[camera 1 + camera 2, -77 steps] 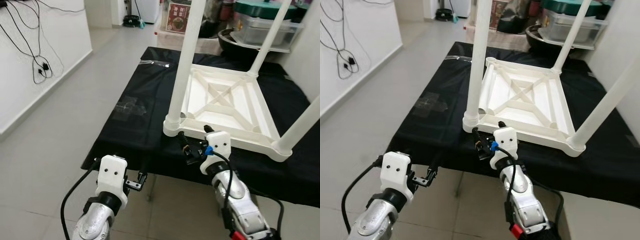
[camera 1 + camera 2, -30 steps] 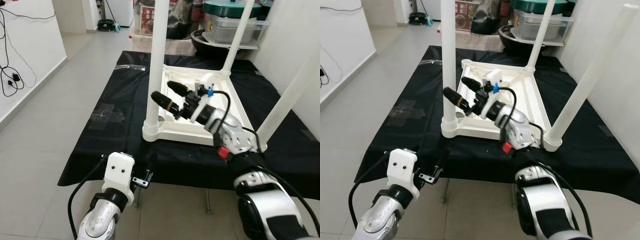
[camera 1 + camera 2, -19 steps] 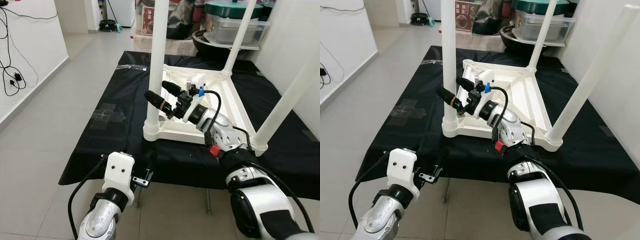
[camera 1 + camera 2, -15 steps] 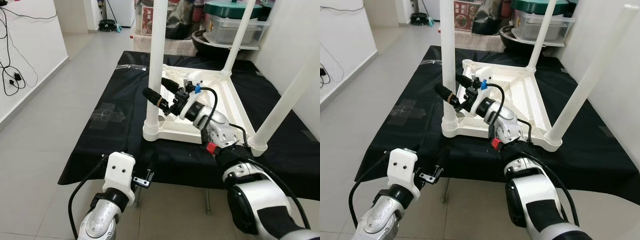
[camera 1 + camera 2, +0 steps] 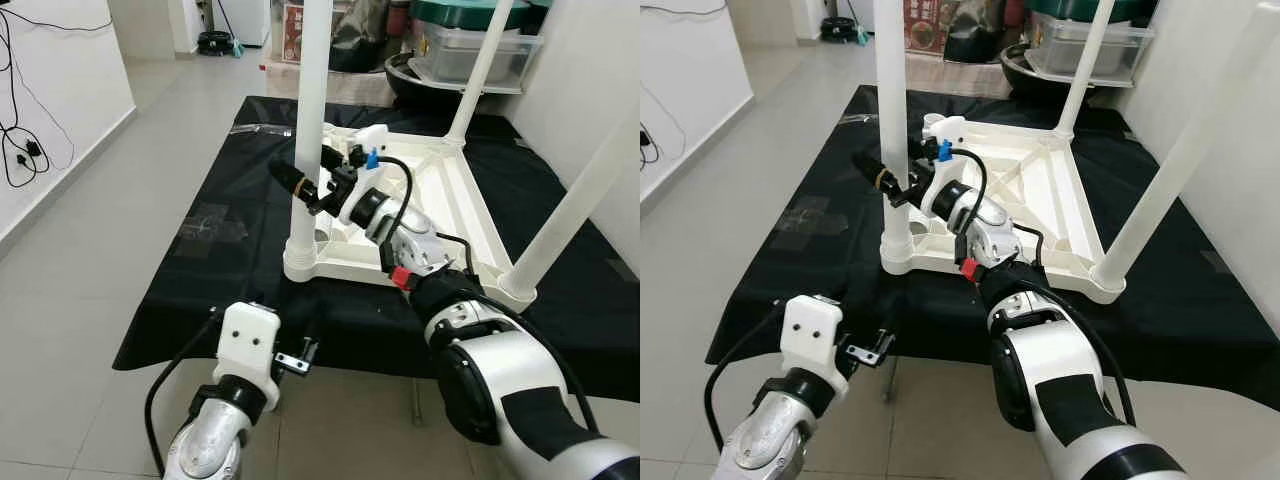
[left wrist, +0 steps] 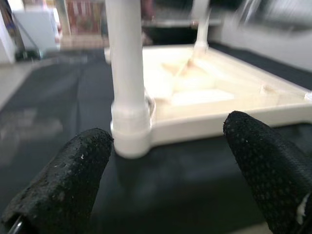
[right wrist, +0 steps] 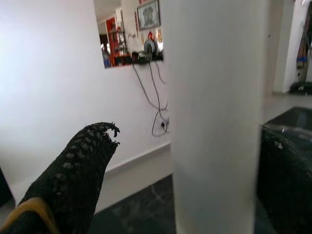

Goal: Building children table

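A white children's table [image 5: 440, 210] lies upside down on a black-covered bench, with its legs pointing up. My right gripper [image 5: 300, 176] is open at the near-left leg [image 5: 308, 110], a little above the leg's socket. One black finger [image 5: 287, 182] shows on the leg's left; the other is on its right. In the right wrist view the leg [image 7: 214, 117] stands between the two fingertips [image 7: 83, 165]. My left gripper [image 5: 297, 354] hangs low at the bench's front edge, open and holding nothing, facing the leg's base [image 6: 129, 131].
Black cloth [image 5: 220, 250] covers the bench. Two more legs rise at the near right [image 5: 575, 205] and the far right [image 5: 482, 70]. Storage tubs and a bowl [image 5: 470, 50] crowd the back. A white wall with hanging cables [image 5: 25, 140] borders the tiled floor at the left.
My right gripper has risen from low in front of the table's near edge to the near-left leg, which now stands between its fingers. The left gripper has moved right, towards that leg, and a little up.
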